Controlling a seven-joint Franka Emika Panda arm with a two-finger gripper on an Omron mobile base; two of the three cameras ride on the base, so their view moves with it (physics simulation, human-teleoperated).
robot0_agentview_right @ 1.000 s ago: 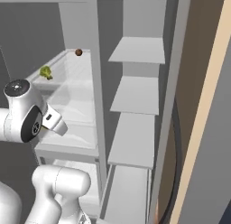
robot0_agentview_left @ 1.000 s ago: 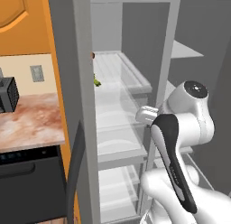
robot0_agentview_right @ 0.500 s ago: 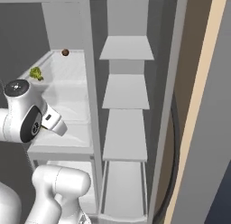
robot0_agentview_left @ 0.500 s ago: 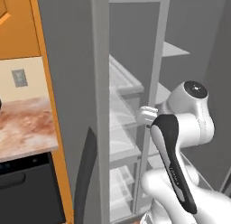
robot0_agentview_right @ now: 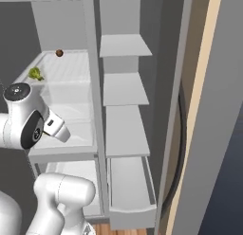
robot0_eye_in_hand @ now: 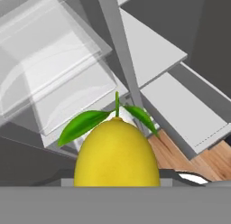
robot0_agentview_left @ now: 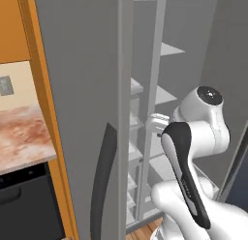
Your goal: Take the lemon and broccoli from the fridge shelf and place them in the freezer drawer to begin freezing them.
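Hand view shows the lemon [robot0_eye_in_hand: 116, 153] gripped in the end effector [robot0_eye_in_hand: 118, 177], leaves up.

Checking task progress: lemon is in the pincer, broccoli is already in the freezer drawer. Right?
Not quite. The lemon is in the pincer, as the hand view shows, but the broccoli lies on the upper fridge shelf, near a small brown item, in the right base view.
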